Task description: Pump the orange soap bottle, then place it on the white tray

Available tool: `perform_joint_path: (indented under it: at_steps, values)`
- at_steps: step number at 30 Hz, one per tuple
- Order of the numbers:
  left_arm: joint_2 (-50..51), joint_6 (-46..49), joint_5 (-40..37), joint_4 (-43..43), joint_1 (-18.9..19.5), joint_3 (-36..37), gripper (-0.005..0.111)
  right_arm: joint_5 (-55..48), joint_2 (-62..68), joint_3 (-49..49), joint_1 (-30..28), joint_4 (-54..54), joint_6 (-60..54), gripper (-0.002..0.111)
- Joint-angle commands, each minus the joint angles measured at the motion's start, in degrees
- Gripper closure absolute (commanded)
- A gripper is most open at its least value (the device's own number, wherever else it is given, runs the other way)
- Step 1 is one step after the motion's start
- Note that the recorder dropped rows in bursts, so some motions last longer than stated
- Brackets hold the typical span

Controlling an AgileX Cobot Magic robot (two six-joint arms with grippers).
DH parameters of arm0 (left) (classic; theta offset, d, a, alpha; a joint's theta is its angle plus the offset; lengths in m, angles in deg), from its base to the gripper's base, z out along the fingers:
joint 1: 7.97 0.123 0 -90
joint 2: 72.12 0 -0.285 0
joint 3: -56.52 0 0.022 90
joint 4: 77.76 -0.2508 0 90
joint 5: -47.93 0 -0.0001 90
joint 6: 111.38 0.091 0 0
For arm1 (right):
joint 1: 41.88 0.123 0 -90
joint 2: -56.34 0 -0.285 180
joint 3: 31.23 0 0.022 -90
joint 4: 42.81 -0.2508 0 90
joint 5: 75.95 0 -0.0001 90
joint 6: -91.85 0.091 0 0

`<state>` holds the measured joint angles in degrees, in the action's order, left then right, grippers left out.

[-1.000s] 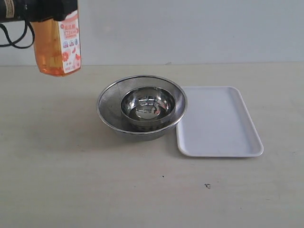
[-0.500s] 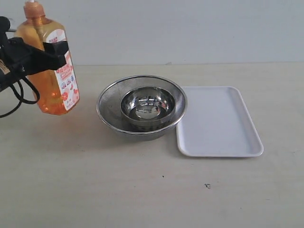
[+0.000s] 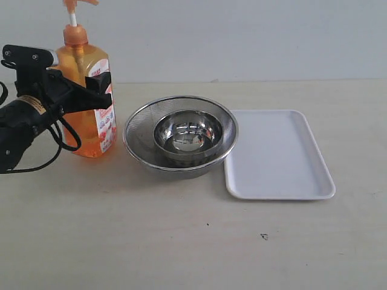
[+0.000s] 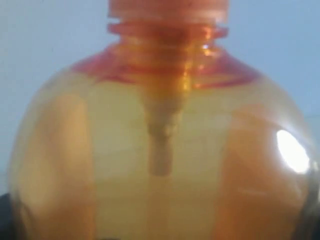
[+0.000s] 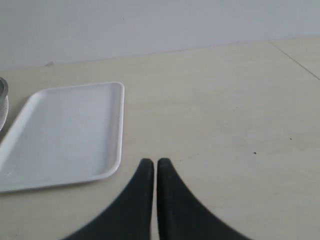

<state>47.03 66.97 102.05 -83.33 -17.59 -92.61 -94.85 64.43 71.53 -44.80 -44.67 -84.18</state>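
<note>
The orange soap bottle (image 3: pixel 91 124) stands upright at the left of the table, just left of the steel strainer. Its orange pump nozzle sits on a white stem at the top. My left gripper (image 3: pixel 100 90) is shut on the bottle's upper body, with one black finger across its front. I cannot tell whether the bottle's base touches the table. The translucent orange bottle (image 4: pixel 165 150) fills the left wrist view and hides the jaws there. The white tray (image 3: pixel 281 194) lies empty right of the strainer. My right gripper (image 5: pixel 150 163) is shut over bare table beside the white tray (image 5: pixel 65 130).
A round steel bowl (image 3: pixel 187 134) sits inside a steel mesh strainer (image 3: pixel 140 130) at mid-table, between bottle and tray, touching the tray's left edge. The strainer's rim (image 5: pixel 2 100) shows in the right wrist view. A pale wall runs behind the table.
The left gripper has brought the bottle down from high at the upper left and rightward, close beside the strainer. Bowl, strainer and tray have not moved.
</note>
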Motion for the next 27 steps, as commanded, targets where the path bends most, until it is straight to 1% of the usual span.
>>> perform_joint_path:
  at_steps: [1,20,21,22,26,27]
  values:
    - [0.9,1.2,4.7,1.8,-0.2,-0.2,0.102,0.4,-0.3,0.0,0.1,0.1,0.0,0.108]
    - [1.1,1.3,5.0,0.3,-0.2,-0.2,0.102,0.6,-0.3,0.0,0.1,0.1,0.0,0.108]
    - [1.1,1.3,5.0,0.2,-0.2,-0.2,0.102,2.6,-0.3,0.0,0.1,0.1,0.0,0.108]
    - [1.1,1.3,5.0,0.2,-0.2,-0.2,0.102,8.0,-0.3,0.0,0.1,0.3,0.0,0.108]
    - [1.1,1.3,5.0,0.2,-0.2,-0.2,0.102,35.1,-0.3,0.0,0.1,0.1,0.3,0.108]
    - [1.1,1.3,5.0,0.2,-0.2,-0.2,0.102,40.4,-0.3,0.0,0.1,-0.6,0.8,0.108]
